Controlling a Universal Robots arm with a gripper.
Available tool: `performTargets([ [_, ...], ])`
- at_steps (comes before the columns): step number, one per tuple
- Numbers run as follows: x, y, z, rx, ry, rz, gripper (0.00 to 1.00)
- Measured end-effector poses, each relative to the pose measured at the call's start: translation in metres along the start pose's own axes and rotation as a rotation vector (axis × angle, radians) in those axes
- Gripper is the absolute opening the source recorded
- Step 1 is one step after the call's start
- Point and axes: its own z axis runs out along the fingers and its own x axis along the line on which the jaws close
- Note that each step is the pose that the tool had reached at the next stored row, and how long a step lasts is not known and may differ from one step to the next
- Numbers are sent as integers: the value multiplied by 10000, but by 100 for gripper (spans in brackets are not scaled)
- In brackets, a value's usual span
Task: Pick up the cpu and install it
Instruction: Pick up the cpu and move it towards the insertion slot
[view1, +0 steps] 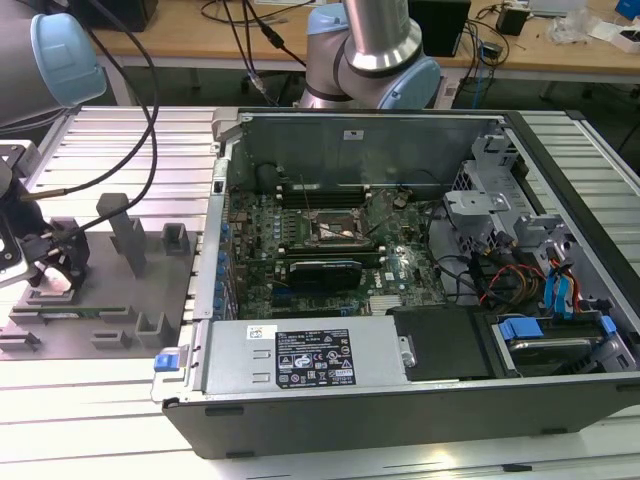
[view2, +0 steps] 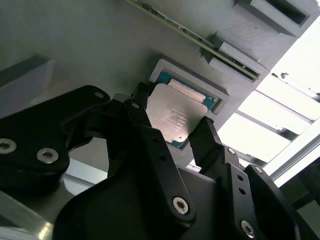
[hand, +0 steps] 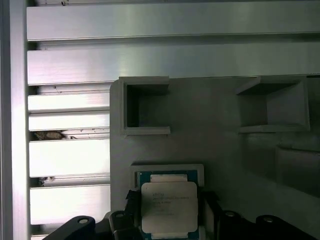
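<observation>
Black gripper closest to the lens in the second wrist view, jaws drawn in to the cpu's width. One finger sits against each of two opposite edges of the cpu. The cpu is silver lid up and low in its shallow square pocket on the grey plate. The first wrist view gives the same: cpu between the dark fingertips, with two open-fronted box holders on the plate beyond it. In the exterior view the gripper is low over the plate at the exterior view's far left, on the slatted table. The open computer case lies well apart toward the exterior view's right. Its socket sits mid-board with the frame up.
</observation>
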Motion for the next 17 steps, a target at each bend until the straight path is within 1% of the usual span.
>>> performTargets([
  [3,0,1,0,0,0,0,59],
  [6,30,0,-1,-58,3,3,59],
  [13,30,0,0,-59,2,7,59],
  [15,31,0,-1,-58,3,8,58],
  [16,31,0,-1,-59,3,8,54],
  [17,30,0,-1,-58,3,9,54],
])
